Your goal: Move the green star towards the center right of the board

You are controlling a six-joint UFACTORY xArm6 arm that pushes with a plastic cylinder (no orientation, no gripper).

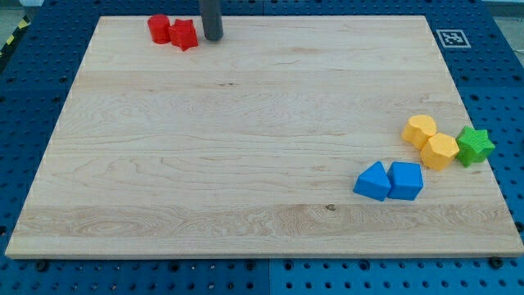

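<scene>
The green star (474, 145) lies near the board's right edge, a little below mid-height, touching a yellow hexagon (440, 151). My tip (212, 37) is at the view's top, left of centre, just right of a red star (184, 34). It is far from the green star, across the board.
A red cylinder (159, 29) sits left of the red star. A second yellow block (419, 130) touches the yellow hexagon. Two blue blocks (373, 181) (406, 180) lie side by side below them. A printed marker (451, 38) is at the board's top right corner.
</scene>
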